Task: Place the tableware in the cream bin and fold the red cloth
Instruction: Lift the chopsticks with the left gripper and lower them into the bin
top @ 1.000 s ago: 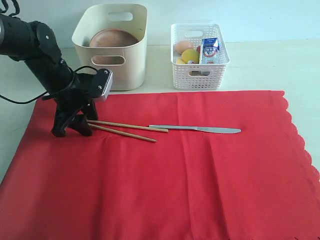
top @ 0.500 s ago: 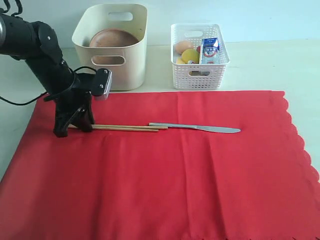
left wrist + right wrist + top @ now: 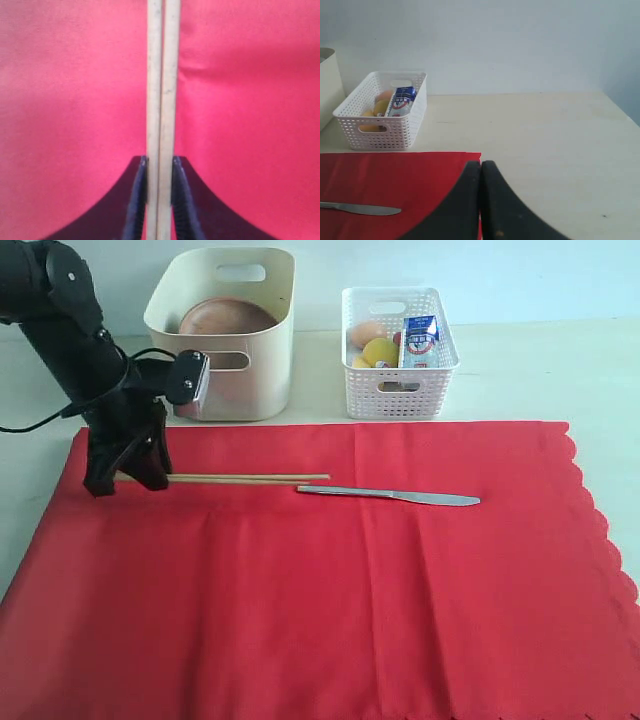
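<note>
Large bright-red fabric cloth (image 3: 330, 590) flat on bench, unchanged. Tall cream plastic bin (image 3: 270, 360) near bench's back edge, behind the cloth's back-left corner. Left tool (image 3: 128, 480), shifted toward cloth's left edge, clamps pair of thin wooden chopsticks (image 3: 250, 478); sticks splayed before, now parallel. Metal table knife (image 3: 390, 496) unmoved. Right tool (image 3: 481, 200) closed, empty.

Knife (image 3: 390, 496) and chopsticks (image 3: 250, 478) cross the red cloth (image 3: 320, 620)

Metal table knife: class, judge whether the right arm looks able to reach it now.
Probably yes. The metal table knife lies uncovered on the red cloth, blade toward the right arm's side; only the chopsticks sit near its handle. The right gripper has its fingers shut and must open first.
</note>
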Motion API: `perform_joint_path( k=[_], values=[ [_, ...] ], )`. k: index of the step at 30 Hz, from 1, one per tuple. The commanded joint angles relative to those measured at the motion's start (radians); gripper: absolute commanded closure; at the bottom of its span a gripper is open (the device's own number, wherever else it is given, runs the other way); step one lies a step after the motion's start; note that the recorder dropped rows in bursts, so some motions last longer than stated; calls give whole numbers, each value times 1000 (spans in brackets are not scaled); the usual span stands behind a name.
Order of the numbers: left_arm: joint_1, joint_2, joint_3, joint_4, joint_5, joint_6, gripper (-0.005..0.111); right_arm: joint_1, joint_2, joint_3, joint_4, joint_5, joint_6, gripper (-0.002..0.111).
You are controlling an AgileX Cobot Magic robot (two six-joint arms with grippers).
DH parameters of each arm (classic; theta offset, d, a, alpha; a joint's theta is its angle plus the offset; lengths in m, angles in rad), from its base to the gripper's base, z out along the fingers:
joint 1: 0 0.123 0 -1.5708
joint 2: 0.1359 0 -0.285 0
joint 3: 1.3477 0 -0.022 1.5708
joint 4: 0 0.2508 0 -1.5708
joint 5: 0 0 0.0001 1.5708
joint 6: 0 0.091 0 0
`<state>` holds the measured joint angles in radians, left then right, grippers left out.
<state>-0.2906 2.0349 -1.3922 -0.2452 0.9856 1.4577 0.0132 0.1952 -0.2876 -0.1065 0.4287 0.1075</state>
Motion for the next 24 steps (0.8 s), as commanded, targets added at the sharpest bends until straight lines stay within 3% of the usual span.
perform_joint_path(
  k=[1, 11, 24],
  values=[
    [-2, -58, 1, -1, 13, -63, 100, -5, 3, 1, 1, -17, -2, 108],
    [-2, -140, 1, -217, -1, -83, 100, -5, 3, 1, 1, -13, -2, 108],
    [-2, -234, 1, -318, -60, -95, 100, -3, 3, 1, 26, 13, -2, 108]
  ],
)
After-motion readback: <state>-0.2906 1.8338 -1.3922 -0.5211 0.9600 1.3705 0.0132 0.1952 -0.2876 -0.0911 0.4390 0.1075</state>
